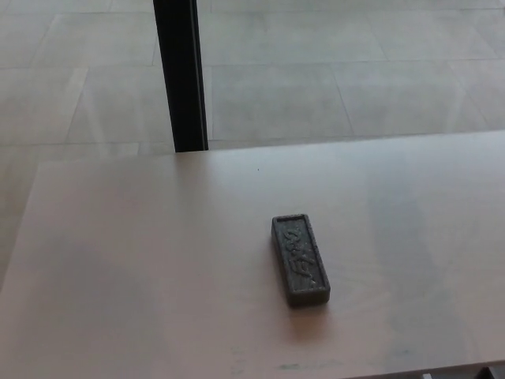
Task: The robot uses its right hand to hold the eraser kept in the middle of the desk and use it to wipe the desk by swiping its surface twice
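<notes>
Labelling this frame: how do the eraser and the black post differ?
The eraser is dark grey with a raised pattern; the post is smooth black. The eraser lies flat on the desk; the post stands upright behind its far edge. Both are dark and elongated.

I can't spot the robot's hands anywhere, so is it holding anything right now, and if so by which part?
Nothing is held. The eraser lies flat on the desk, untouched, and neither robot hand is in view.
</notes>
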